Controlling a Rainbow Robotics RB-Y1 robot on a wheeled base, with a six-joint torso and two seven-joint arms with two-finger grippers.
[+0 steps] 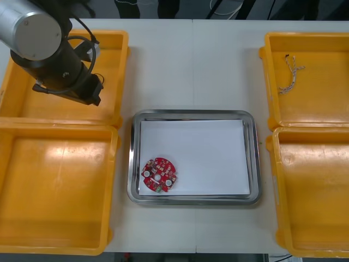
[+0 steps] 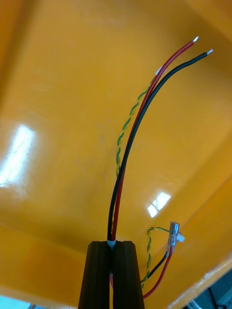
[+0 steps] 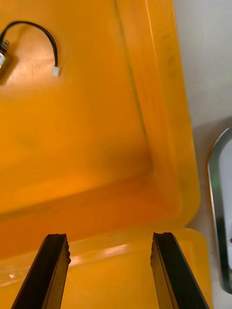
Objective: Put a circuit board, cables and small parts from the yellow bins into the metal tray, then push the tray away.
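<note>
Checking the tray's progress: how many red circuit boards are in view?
1. The round red circuit board lies in the near-left corner of the metal tray, on its white inside. The left arm covers part of the far left yellow bin, so another may be hidden.

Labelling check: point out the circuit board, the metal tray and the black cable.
circuit board [image 1: 159, 174], front view, middle of the red disc.
metal tray [image 1: 191, 114], front view, far rim.
black cable [image 3: 49, 35], left wrist view, bend of its loop.
</note>
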